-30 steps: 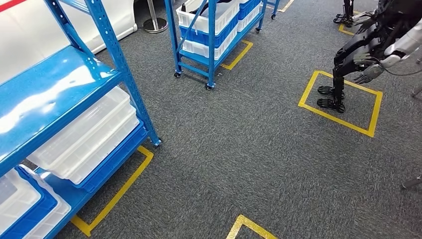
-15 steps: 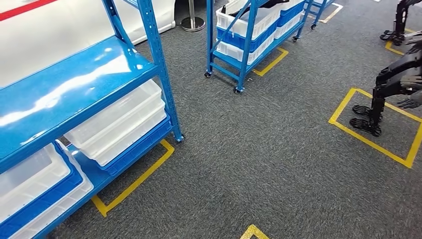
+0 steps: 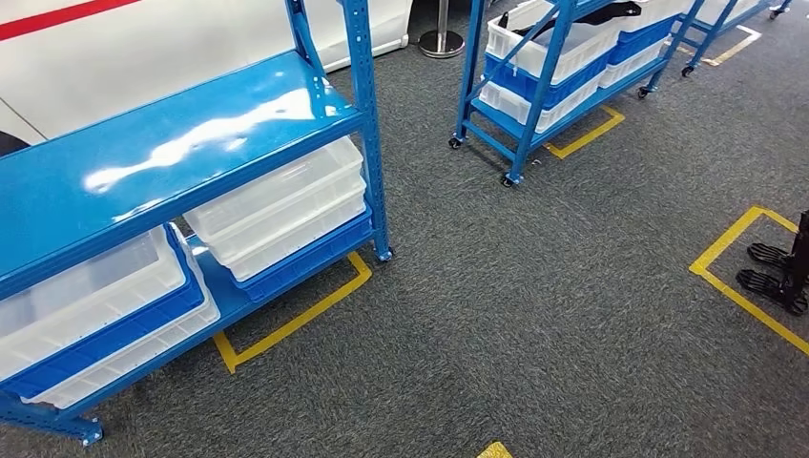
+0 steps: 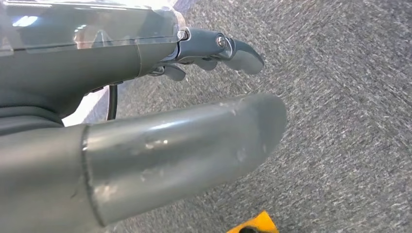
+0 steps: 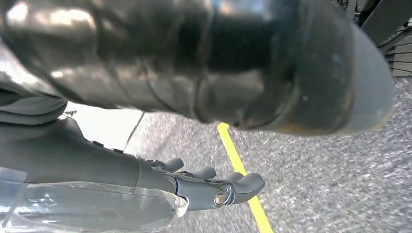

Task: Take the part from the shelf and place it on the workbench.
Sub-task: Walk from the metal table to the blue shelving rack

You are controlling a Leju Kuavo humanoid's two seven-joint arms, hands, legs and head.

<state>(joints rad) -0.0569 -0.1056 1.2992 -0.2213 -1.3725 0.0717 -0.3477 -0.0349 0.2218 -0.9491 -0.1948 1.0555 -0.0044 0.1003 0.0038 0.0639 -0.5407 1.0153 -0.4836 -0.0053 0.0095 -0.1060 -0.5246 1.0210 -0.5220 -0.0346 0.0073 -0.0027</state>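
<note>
While both hands' fingers (image 4: 233,48) (image 5: 228,187) hang spread, empty, carpet (image 3: 572,286) lies open beside shelf (image 3: 367,114).

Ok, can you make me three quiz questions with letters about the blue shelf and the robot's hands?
1. Where are the clear plastic bins on the near blue metal shelf?
A top board
B lower levels
C floor

2. What colour is the tape outline on the grey carpet floor?
A yellow
B green
C pink

3. What is the left hand holding?
A a part
B a bin
C nothing

B: the bins sit under the bare top board.
A: the tape is yellow.
C: its fingers are spread over bare carpet.
</note>
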